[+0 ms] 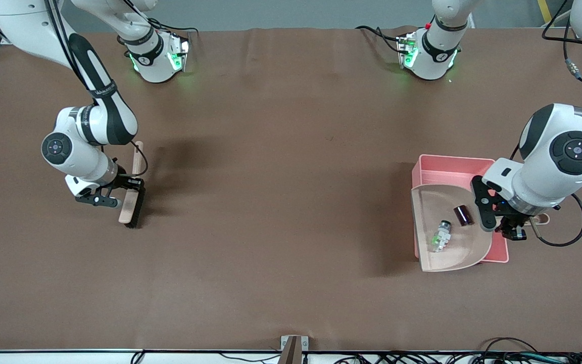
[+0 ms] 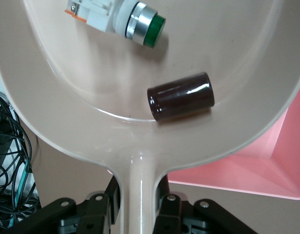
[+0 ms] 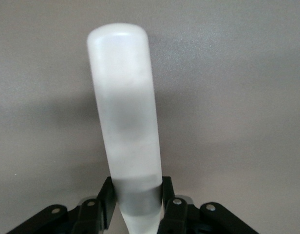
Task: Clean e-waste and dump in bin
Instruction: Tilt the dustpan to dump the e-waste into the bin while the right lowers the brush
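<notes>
My left gripper is shut on the handle of the beige dustpan and holds it over the pink bin. Both e-waste parts lie in the pan: the white-grey component with a green tip and the dark block. The left wrist view shows the left gripper clamped on the handle, the dustpan, the component, the dark block and the bin underneath. My right gripper is opening around the beige brush at the right arm's end of the table; the right wrist view shows the right gripper around the brush handle.
The brown table stretches bare between the brush and the bin. Cables hang off the table edge by the left arm. A small bracket sits at the table's front edge.
</notes>
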Tool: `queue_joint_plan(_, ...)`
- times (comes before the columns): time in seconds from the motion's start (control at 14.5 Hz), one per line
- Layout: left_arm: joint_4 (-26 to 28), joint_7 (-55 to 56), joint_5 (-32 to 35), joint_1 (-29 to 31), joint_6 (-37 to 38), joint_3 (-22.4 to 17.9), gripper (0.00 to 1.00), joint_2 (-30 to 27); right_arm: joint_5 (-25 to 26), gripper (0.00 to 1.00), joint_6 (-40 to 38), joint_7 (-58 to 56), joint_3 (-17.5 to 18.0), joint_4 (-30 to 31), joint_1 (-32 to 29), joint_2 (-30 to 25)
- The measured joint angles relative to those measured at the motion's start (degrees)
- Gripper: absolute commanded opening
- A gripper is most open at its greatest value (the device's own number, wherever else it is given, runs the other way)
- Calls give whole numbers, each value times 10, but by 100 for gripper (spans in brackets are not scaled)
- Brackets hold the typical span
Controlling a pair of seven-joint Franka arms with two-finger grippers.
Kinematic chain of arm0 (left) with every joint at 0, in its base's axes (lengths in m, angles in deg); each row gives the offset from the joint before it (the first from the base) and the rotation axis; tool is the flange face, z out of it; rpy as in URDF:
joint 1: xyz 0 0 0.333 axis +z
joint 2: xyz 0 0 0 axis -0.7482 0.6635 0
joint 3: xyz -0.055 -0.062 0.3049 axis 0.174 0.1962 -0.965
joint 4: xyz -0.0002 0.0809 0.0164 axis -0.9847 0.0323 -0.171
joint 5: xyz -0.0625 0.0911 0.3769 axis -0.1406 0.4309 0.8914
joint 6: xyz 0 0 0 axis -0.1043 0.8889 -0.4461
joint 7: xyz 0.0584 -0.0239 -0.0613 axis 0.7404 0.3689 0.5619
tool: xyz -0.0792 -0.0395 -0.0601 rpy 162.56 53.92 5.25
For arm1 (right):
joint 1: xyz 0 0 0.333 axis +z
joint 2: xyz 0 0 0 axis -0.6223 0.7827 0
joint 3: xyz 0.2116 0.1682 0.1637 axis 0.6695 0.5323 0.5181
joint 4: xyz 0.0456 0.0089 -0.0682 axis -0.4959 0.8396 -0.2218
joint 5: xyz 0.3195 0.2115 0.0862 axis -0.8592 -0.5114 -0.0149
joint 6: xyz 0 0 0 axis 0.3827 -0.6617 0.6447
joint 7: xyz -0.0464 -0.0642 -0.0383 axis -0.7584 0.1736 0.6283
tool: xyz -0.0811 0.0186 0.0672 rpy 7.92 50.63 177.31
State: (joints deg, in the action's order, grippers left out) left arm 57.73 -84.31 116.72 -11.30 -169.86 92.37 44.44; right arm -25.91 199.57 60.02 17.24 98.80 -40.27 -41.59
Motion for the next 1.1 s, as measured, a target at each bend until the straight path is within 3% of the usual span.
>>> queue_joint_plan(0.21, 1, 0, 0, -2, 0, 0, 0, -2, 0, 69, 0, -1, 1, 0, 0, 0)
queue_joint_plan(0.41, 5, 0, -5, -24, 1, -29, 0, -21, 0, 100, -1, -4, 1, -6, 0, 0)
queue_joint_plan(0.62, 14, 0, -50, -88, 1, -116, 0, -50, 0, 100, -29, -17, 1, -34, 0, -3)
queue_joint_plan(0.83, 33, 0, -58, -119, 0, -170, 0, -72, 0, 100, -147, -22, 1, -117, -1, -16)
queue_joint_plan(1.1, 82, -29, -62, -156, -43, -249, 0, -114, 0, 100, -270, -30, 1, -184, -6, -94)
